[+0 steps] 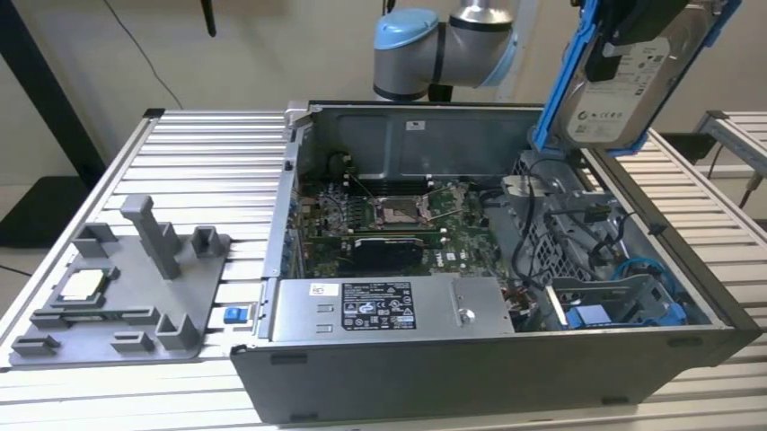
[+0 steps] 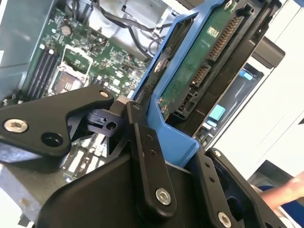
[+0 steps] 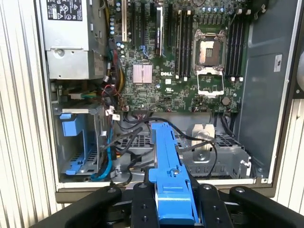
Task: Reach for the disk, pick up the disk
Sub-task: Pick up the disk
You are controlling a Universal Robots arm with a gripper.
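Observation:
The disk (image 1: 621, 88), silver-grey with a white label and a bright blue bracket, hangs upright in the air above the far right corner of the open computer case (image 1: 480, 377). My gripper (image 1: 641, 22) is shut on its upper end. In the second wrist view the disk's (image 2: 205, 61) green circuit side faces the camera, and my gripper (image 2: 175, 142) clamps the blue frame between black fingers (image 2: 145, 152). Seen edge-on in the first wrist view, the disk (image 3: 164, 152) is a blue strip held in my gripper (image 3: 173, 202) high above the case.
Inside the case lie the motherboard (image 1: 396, 215), a long grey labelled box (image 1: 383, 310), cables and a blue drive bay (image 1: 617, 312). A grey fixture tray (image 1: 156, 332) with a small square chip (image 1: 84, 285) lies at the exterior view's left. A person's hand (image 2: 285, 192) shows.

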